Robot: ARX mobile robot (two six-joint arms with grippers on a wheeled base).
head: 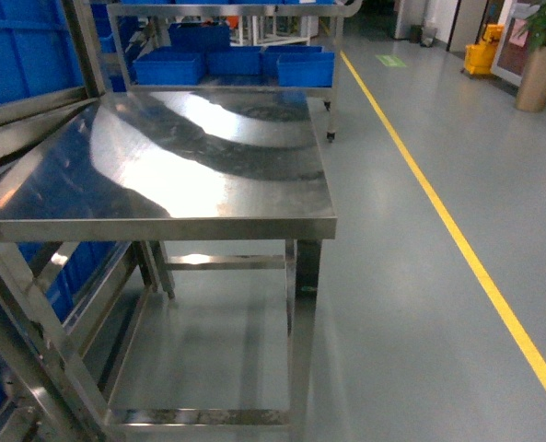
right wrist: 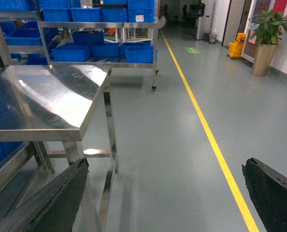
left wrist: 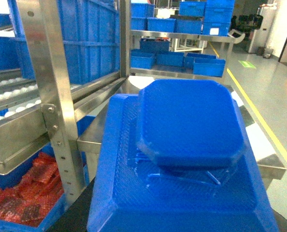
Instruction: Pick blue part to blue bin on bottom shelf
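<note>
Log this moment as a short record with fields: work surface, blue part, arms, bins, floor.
work surface: steel table, top bare and shiny in the head view
blue part: large blue plastic piece fills the left wrist view, close to the camera; it is most likely gripped
right gripper: open, black fingers wide apart over the floor, holding nothing
rack: steel post at left, with a bin of red packets low beside it
far bins: blue bins on a cart behind the table
floor: grey with a yellow line

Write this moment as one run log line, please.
left gripper: behind blue part, most likely gripping it | right gripper: open, empty, beside steel table | part not yet in a bin
</note>
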